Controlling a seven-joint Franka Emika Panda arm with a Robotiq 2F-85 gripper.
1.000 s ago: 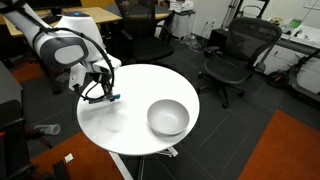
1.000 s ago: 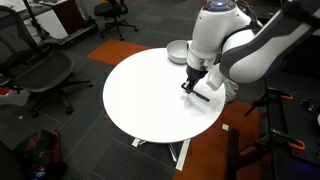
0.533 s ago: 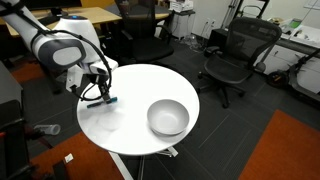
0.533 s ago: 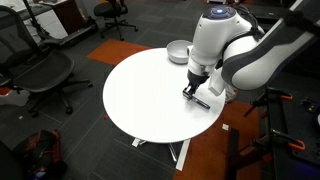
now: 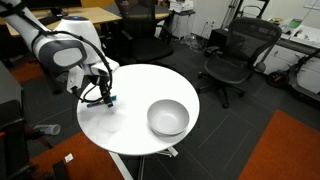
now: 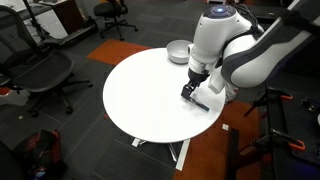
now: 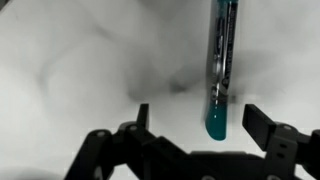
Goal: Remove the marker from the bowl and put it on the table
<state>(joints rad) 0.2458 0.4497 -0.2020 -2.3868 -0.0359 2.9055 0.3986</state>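
Observation:
The marker (image 7: pixel 221 70), dark with a teal-blue end, lies on the white table (image 5: pixel 135 90) in the wrist view, between the fingers and nearer the right one. My gripper (image 7: pixel 200 115) stands open just above the tabletop, its fingers apart from the marker. In both exterior views the gripper (image 5: pixel 103 96) (image 6: pixel 190 92) is low over the table (image 6: pixel 150 95) near its rim, and the marker (image 6: pixel 200 102) shows as a short dark stick beside it. The white bowl (image 5: pixel 167 117) (image 6: pixel 178 51) sits apart on the table, and nothing shows inside it.
Black office chairs (image 5: pixel 232 55) (image 6: pixel 40 70) stand around the table. Light-wood desks (image 5: pixel 95 18) lie behind the arm. The floor has an orange carpet patch (image 5: pixel 285 150). The table's edge is close to the gripper.
The jaws have gone from shut on the marker to wide open, and the marker now rests on the tabletop. The arm has hardly moved.

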